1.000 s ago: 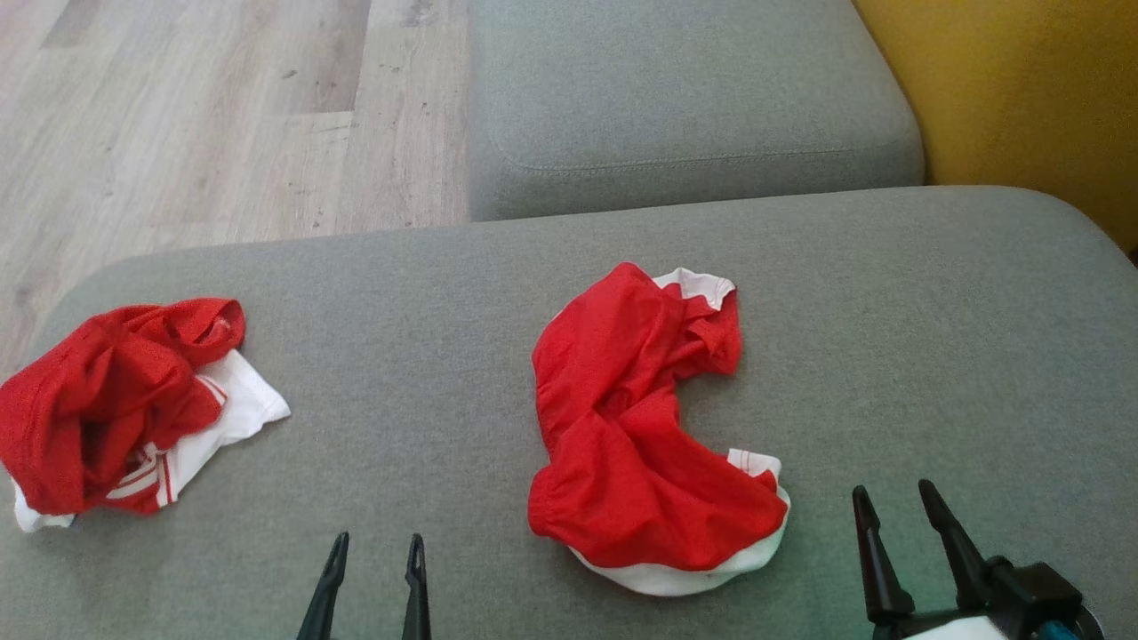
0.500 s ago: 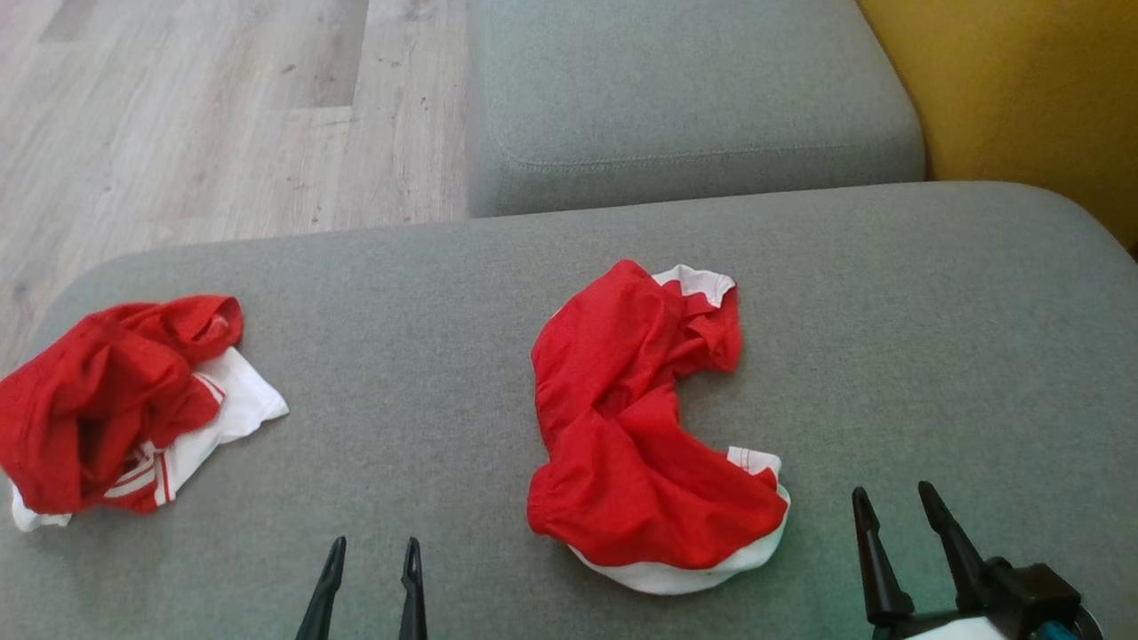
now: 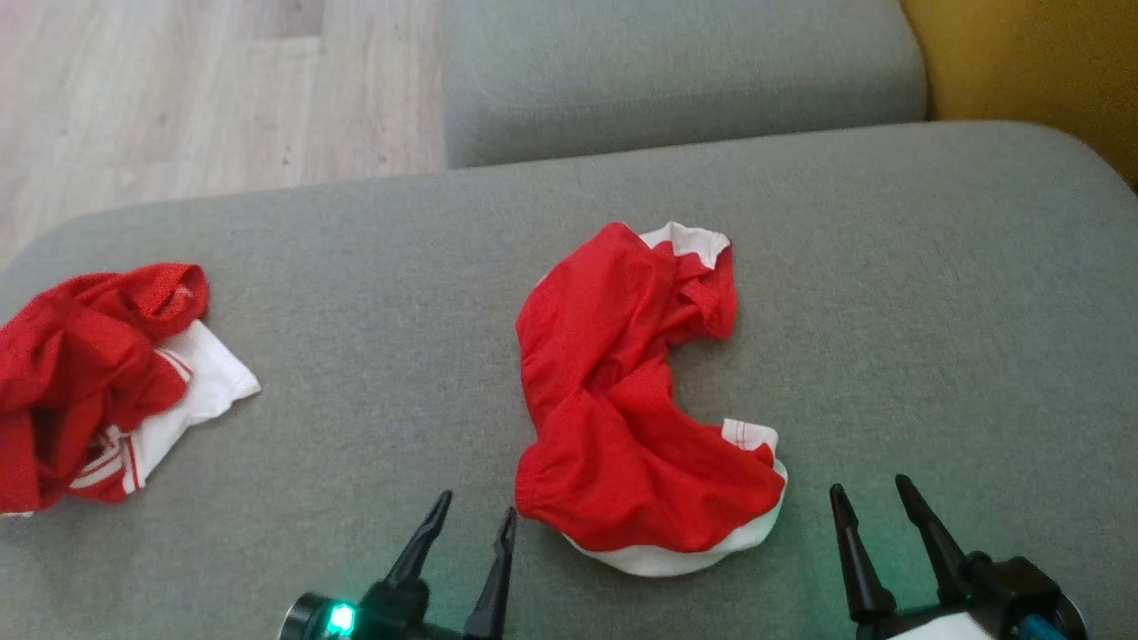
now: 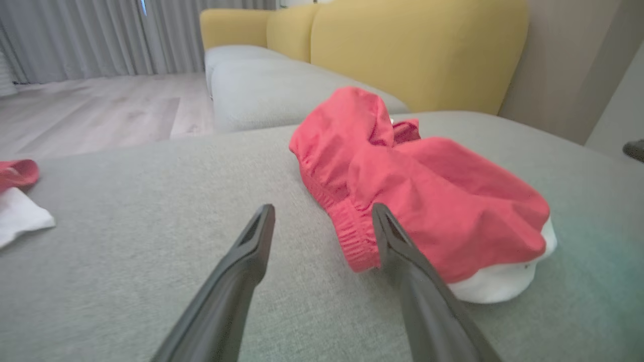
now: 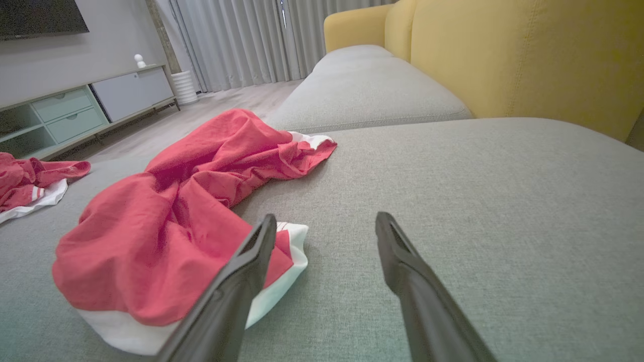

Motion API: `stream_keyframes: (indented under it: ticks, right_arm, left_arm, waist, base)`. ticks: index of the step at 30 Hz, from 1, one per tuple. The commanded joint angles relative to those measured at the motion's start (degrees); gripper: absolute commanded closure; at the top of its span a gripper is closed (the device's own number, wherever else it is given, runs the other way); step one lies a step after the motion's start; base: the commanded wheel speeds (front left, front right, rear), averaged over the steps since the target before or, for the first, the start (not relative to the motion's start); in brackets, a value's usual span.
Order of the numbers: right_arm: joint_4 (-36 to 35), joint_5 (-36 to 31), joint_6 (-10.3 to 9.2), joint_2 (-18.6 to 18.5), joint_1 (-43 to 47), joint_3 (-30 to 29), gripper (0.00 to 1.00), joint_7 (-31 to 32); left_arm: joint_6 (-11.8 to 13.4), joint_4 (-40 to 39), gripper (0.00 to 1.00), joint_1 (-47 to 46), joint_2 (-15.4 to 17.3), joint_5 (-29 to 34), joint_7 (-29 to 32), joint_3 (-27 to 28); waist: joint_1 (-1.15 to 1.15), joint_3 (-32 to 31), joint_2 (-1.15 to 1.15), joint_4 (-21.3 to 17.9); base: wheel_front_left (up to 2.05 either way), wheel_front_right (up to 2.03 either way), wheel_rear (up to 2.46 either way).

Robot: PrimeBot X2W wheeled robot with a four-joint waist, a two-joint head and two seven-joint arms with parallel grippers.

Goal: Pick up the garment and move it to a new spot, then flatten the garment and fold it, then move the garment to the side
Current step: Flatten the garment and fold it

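Item one: crumpled red garment with white trim and an elastic waistband (image 3: 622, 400), lying in a curved heap near the middle of the wide grey upholstered sofa seat (image 3: 933, 311), white hem showing at its near and far ends. Item two: second crumpled red-and-white garment with red stripes (image 3: 89, 382), on the same seat, well apart to the left, near the edge. Item three: my left fingers (image 3: 500, 556), dark and tapered, spread moderately apart and holding nothing; they sit low over the seat just beside the near-left edge of the red garment, and in the left wrist view the gathered waistband (image 4: 352, 236) lies between the two tips; contact cannot be told. Item four: my right fingers (image 3: 849, 551), spread apart and empty, over bare seat just to the right of the garment's near white hem (image 5: 294, 251). Surroundings: second grey cushion (image 3: 676, 71) beyond, yellow sofa back (image 3: 1022, 62) at the far right, pale wooden floor (image 3: 178, 89) at the far left.
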Motion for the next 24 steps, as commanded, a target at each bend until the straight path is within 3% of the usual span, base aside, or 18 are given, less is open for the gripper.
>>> stream_keyframes:
  ticks: [1, 10, 17, 24]
  right_arm:
    - [-1.90, 0.40, 0.37, -1.62, -3.46, 1.66, 0.00, -0.22]
    - [-1.81, 1.16, 0.37, -3.21, -6.22, 3.24, 0.00, -0.22]
    - [-1.59, 1.38, 0.37, -3.67, -6.74, 3.43, 0.00, -0.22]
    - [-1.30, 1.52, 0.37, -3.64, -7.01, 3.81, 0.00, -0.22]
  left_arm:
    - [-0.32, 0.68, 0.00, -3.23, -0.29, 0.86, -0.55, 0.92]
    - [-3.37, 12.14, 0.00, -12.27, 2.58, 5.54, -0.55, -2.61]
    - [-4.86, 13.87, 0.00, -14.53, 2.75, 5.10, -0.55, -4.25]
    - [-6.04, 9.84, 0.00, -16.99, 2.13, 5.37, -0.55, -8.83]
  waist:
    - [-0.01, 1.46, 0.00, -0.82]
    - [-0.01, 5.43, 0.00, -3.36]
    - [-0.01, 5.60, 0.00, -4.54]
    - [-0.01, 5.53, 0.00, -5.73]
  base:
    - [0.00, 0.00, 0.00]
    - [0.00, 0.00, 0.00]
    - [0.00, 0.00, 0.00]
    - [0.00, 0.00, 0.00]
